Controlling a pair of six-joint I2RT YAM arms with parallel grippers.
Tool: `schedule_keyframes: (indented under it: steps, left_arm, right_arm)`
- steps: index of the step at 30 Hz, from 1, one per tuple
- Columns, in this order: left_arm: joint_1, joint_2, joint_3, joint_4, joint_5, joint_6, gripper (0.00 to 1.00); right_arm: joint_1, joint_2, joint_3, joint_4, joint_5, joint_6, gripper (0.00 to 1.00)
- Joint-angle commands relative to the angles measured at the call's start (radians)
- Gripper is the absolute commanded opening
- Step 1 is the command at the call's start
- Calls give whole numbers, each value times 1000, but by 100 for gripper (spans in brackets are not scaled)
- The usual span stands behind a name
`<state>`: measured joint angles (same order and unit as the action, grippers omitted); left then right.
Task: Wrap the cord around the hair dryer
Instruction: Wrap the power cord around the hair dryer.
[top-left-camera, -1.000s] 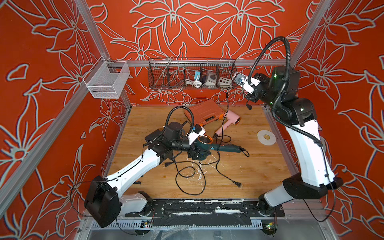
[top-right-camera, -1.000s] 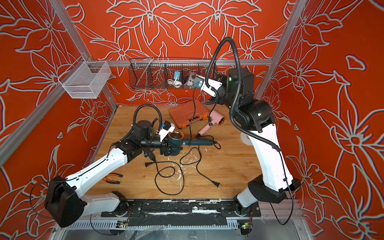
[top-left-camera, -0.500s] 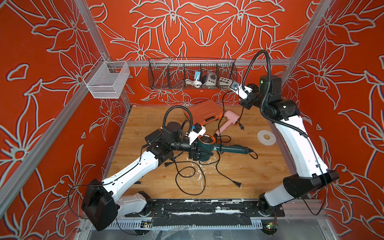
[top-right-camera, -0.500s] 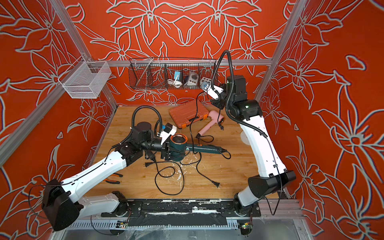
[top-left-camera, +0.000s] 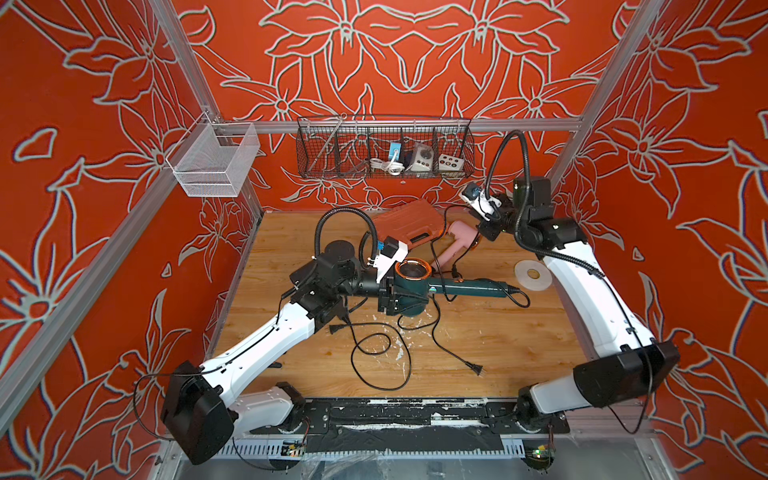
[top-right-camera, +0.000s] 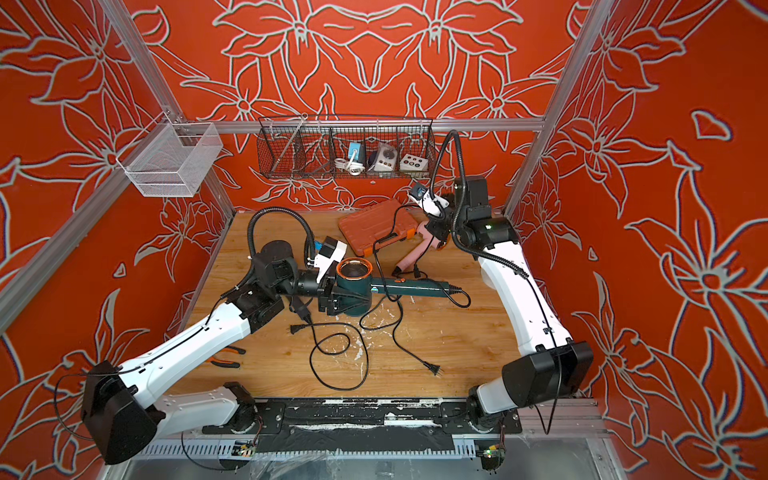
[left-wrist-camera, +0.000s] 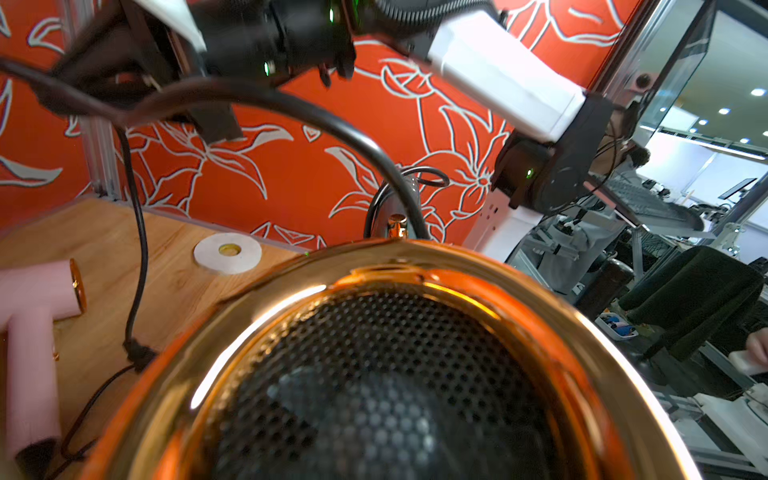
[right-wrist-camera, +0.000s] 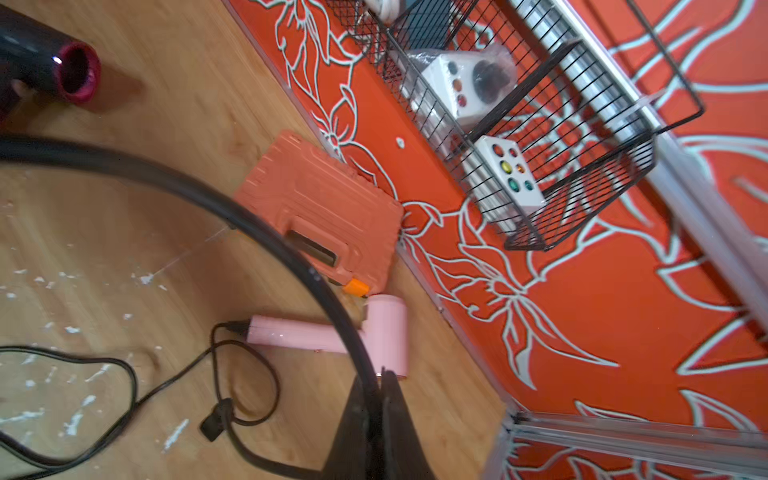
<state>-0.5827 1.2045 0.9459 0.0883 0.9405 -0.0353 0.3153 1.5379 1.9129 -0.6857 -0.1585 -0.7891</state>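
The dark green hair dryer (top-left-camera: 411, 291) (top-right-camera: 353, 289) with a copper ring lies mid-table, handle pointing right. My left gripper (top-left-camera: 388, 297) (top-right-camera: 328, 297) is clamped across its barrel. In the left wrist view the dryer's mesh grille (left-wrist-camera: 374, 374) hides the jaws. Its black cord (right-wrist-camera: 291, 245) (left-wrist-camera: 357, 133) rises from the handle end to my right gripper (top-left-camera: 486, 228) (top-right-camera: 436, 232) (right-wrist-camera: 380, 374), which is shut on it above the back right of the table. More cord (top-left-camera: 455, 353) lies in loose loops in front of the dryer, ending in a plug (top-left-camera: 478, 368).
A pink hair dryer (top-left-camera: 455, 245) with its own cord and an orange tool case (top-left-camera: 409, 226) lie behind the green one. A white tape roll (top-left-camera: 533, 274) is at the right and pliers (top-right-camera: 226, 357) at the left. Wire baskets (top-left-camera: 384, 149) (top-left-camera: 212, 160) hang on the walls.
My right arm has come down from beside the back basket toward the table's back right, carrying the cord with it. The left arm and dryer have barely moved.
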Motion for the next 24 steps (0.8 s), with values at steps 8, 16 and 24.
schedule_keyframes:
  steps: [8, 16, 24]
  left_arm:
    - [16, -23, 61, 436, 96, -274, 0]
    - [88, 23, 58, 707, 43, -477, 0]
    - [203, 98, 62, 908, -101, -625, 0]
  right_arm:
    - [-98, -197, -442, 243, -270, 315, 0]
    - [-149, -298, -707, 396, -405, 575, 0]
    - [-146, -346, -824, 431, -400, 712, 0]
